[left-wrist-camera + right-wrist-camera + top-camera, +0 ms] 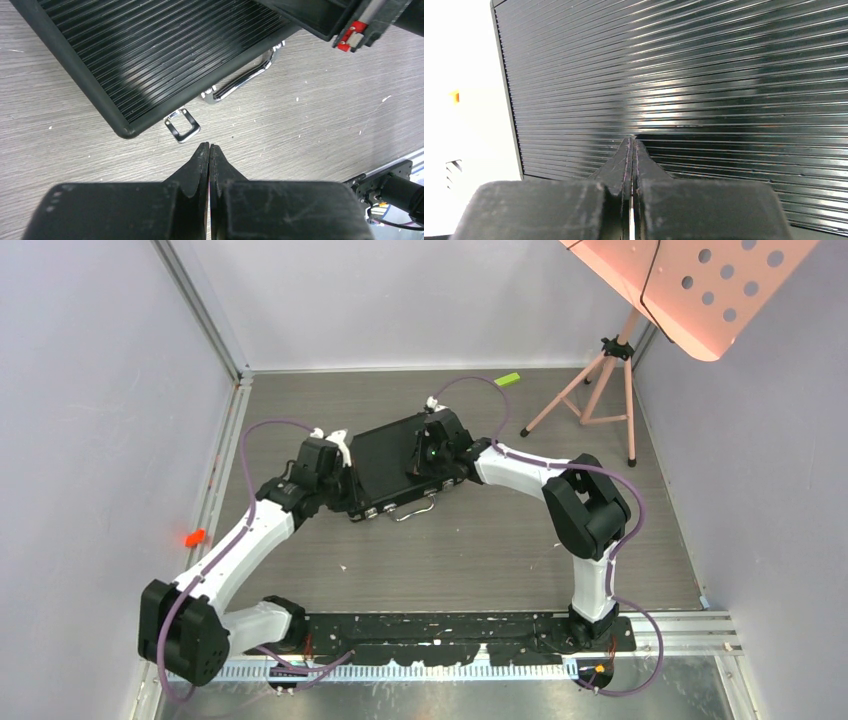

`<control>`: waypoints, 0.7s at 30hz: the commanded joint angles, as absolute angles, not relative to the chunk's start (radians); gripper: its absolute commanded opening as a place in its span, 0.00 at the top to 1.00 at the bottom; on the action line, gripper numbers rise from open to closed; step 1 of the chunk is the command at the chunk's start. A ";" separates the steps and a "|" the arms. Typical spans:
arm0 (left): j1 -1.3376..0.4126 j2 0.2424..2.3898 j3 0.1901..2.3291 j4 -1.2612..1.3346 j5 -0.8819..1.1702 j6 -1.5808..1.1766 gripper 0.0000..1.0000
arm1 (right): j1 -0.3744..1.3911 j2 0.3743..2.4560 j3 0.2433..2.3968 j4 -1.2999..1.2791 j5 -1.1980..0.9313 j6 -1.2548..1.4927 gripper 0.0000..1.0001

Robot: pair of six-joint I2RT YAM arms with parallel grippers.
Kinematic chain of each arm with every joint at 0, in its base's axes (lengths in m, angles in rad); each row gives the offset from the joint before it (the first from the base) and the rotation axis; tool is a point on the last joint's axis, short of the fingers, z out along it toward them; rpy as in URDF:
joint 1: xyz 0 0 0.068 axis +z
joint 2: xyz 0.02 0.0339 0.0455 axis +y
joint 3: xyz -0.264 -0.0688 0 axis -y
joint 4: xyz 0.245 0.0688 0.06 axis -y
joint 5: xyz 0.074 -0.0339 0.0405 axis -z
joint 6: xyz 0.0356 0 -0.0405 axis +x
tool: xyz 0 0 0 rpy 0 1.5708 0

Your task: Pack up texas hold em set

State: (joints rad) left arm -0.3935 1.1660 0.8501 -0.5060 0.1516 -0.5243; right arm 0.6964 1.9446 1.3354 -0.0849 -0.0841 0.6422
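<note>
Both jaws clenched empty; closed briefcase (pixel 395 462) lengthwise left-to-right, handle (pixel 412 510) on near side.

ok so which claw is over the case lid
The right claw, its shut tips against the ribbed lid of the briefcase. The left claw, also shut, is off the case, over the table beside a silver latch.

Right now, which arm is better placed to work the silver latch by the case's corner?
Left. The left tool, shut, points at the latch; the right tool is over the lid.
</note>
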 commanded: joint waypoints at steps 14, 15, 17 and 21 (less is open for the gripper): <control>-0.430 1.344 0.610 -0.209 0.091 -0.604 1.00 | 0.698 1.932 1.264 -0.154 -0.071 0.649 0.99; -0.430 1.362 0.591 -0.178 0.068 -0.606 1.00 | 0.698 1.932 1.261 -0.151 -0.073 0.651 0.99; -0.430 1.382 0.573 -0.133 0.042 -0.616 1.00 | 0.698 1.928 1.257 -0.146 -0.079 0.655 0.99; -0.439 1.360 0.541 -0.076 -0.029 -0.632 1.00 | 0.698 1.903 1.242 -0.146 -0.068 0.651 0.99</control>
